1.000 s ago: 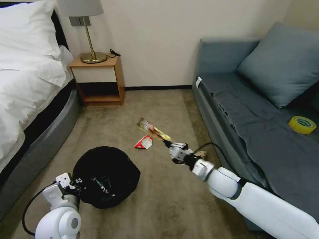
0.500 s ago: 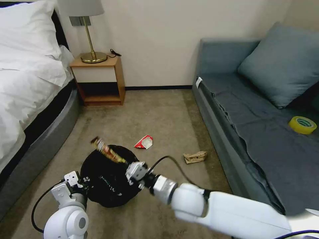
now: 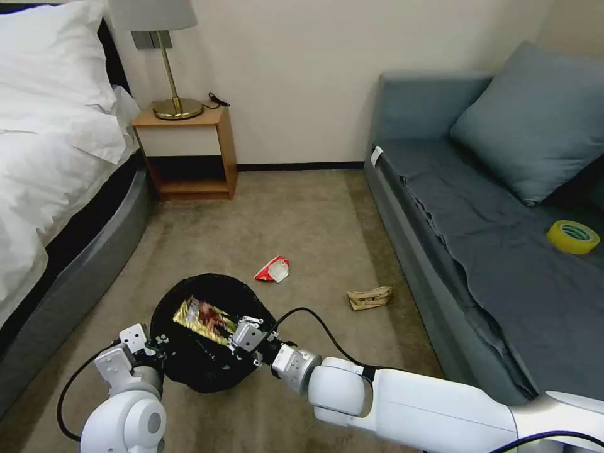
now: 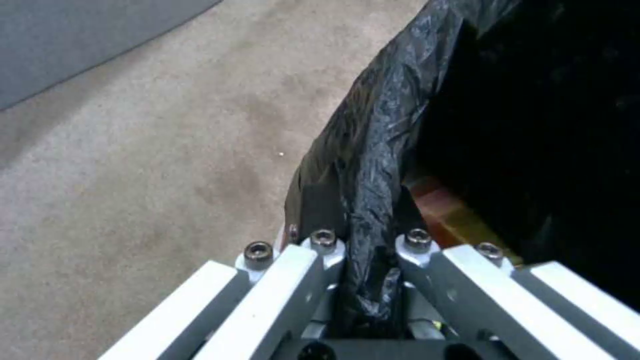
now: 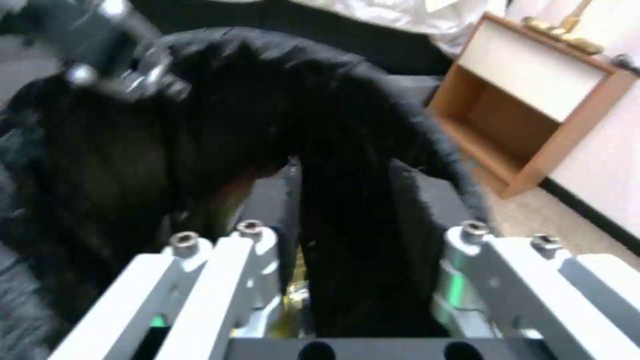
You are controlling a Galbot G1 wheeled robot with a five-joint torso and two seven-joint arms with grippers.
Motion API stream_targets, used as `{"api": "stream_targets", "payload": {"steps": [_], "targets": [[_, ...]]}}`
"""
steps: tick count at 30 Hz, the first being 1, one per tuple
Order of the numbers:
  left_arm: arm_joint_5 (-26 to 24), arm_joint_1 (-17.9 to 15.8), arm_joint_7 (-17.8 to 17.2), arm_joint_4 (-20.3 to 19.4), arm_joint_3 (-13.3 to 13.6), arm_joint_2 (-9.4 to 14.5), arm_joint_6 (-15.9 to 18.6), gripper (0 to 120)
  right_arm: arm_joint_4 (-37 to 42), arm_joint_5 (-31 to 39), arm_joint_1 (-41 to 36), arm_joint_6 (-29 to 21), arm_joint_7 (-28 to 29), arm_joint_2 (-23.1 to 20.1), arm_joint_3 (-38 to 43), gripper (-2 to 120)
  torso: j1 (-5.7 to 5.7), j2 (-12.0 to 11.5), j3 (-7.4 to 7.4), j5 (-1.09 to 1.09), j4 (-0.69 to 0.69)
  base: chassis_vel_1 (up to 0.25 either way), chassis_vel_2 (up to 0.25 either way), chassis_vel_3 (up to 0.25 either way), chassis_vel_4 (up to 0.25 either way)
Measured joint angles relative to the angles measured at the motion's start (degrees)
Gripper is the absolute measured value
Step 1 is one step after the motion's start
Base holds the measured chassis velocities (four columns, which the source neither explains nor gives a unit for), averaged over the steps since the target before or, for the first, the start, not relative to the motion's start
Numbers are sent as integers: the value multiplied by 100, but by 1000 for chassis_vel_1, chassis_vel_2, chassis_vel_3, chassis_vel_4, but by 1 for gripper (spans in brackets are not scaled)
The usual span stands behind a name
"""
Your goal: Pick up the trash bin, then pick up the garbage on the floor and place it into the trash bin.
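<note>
- Left gripper [image 3: 153, 343] at lower left of the head view, fingers clamped on the rim of the trash bin [image 3: 189, 371].
- Right gripper [image 3: 242, 333] at the bin's mouth, fingers apart.
- Snack wrapper [image 3: 204, 318] inside the bin.
- Carton scrap [image 3: 272, 269] and paper wad [image 3: 369, 297] on the floor, mid-frame.

I see a yellow tape roll [image 3: 572, 236] on the grey sofa [image 3: 478, 220], and a brass lamp [image 3: 165, 63] on the wooden nightstand [image 3: 187, 151].

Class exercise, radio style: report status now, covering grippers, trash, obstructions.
Left gripper shut on trash bin rim. Right gripper open over bin, snack wrapper inside. Carton scrap, paper wad on floor, unobstructed.
</note>
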Motion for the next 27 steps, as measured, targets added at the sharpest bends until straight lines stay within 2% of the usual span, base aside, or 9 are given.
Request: {"api": "stream_targets", "payload": {"steps": [5, 7, 10, 12, 16, 19, 20, 21, 27], "targets": [[-44, -3, 3, 1, -32, 27, -10, 3, 300, 67, -259, 59, 3, -191, 735, 60, 0, 0, 0, 0, 0, 0, 0, 0, 0], [-51, -3, 4, -1, -37, 30, -11, 3, 332, 80, -291, 71, 1, -208, 816, 61, 0, 0, 0, 0, 0, 0, 0, 0, 0], [-130, 8, 25, -95, -132, 69, -16, 3, 869, 329, -872, 306, -66, -476, 2157, 76, 0, 0, 0, 1, 0, 0, 0, 0, 0], [-139, 9, 27, -111, -154, 77, -16, 3, 989, 395, -998, 379, -66, -526, 2402, 78, 0, 0, 0, 1, -1, 0, 0, 0, 0], [-201, 29, 27, -145, -318, 117, -17, 3, 1923, 381, -2520, 639, 182, -757, 4442, 98, 0, 0, 0, 2, -2, 0, 0, 0, 0], [-209, 41, 28, -159, -336, 134, -16, 3, 2201, 228, -3025, 613, 358, -733, 5059, 99, 0, 0, 0, 0, -3, 0, 0, 0, 0], [-210, 45, 28, -174, -354, 141, -17, 3, 2331, 107, -3305, 558, 451, -683, 5375, 99, 0, 0, 0, 0, -1, 0, 0, 0, 0], [-209, 57, 27, -224, -429, 157, -17, 3, 2616, -441, -4232, 482, 661, -410, 6057, 100, 0, 0, 0, 0, -1, 0, 0, 0, 0], [-201, 58, 27, -240, -533, 168, -16, 3, 2746, -1471, -5486, 655, 868, 414, 6204, 100, 0, 0, 0, 0, 0, 0, 0, 0, 0]]}}
